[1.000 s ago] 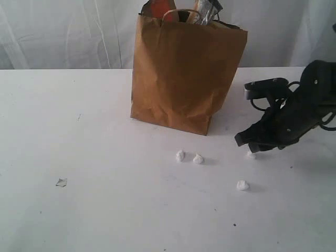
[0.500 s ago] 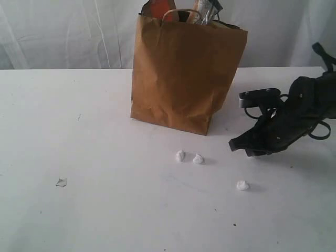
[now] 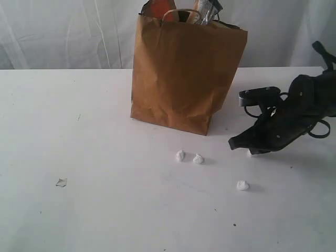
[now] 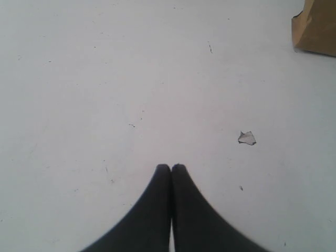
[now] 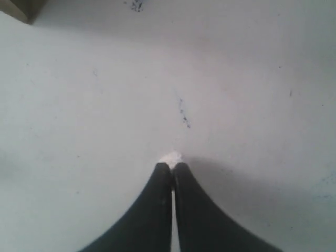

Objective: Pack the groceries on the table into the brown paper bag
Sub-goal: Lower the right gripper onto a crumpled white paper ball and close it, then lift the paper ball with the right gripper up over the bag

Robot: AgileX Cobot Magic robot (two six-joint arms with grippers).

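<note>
The brown paper bag (image 3: 184,73) stands upright at the back middle of the table (image 3: 105,215). Groceries poke out of its top: a brown pouch with an orange mark (image 3: 156,7) and a dark packet (image 3: 208,9); the others are hidden inside. No grocery lies on the tabletop. My right gripper (image 3: 244,148) sits low on the table to the right of the bag, shut, its tips touching a small white crumb (image 5: 171,157). My left gripper (image 4: 171,167) is shut over bare table and is out of the exterior view.
Three more white crumbs (image 3: 180,155) lie in front of the bag, (image 3: 198,158), (image 3: 242,185). A small grey scrap (image 3: 61,182) rests at the front left, also seen in the left wrist view (image 4: 247,138). A white curtain hangs behind.
The right gripper moved slightly left and lowered onto the table by the crumb, then closed. The bag and the other crumbs have not moved.
</note>
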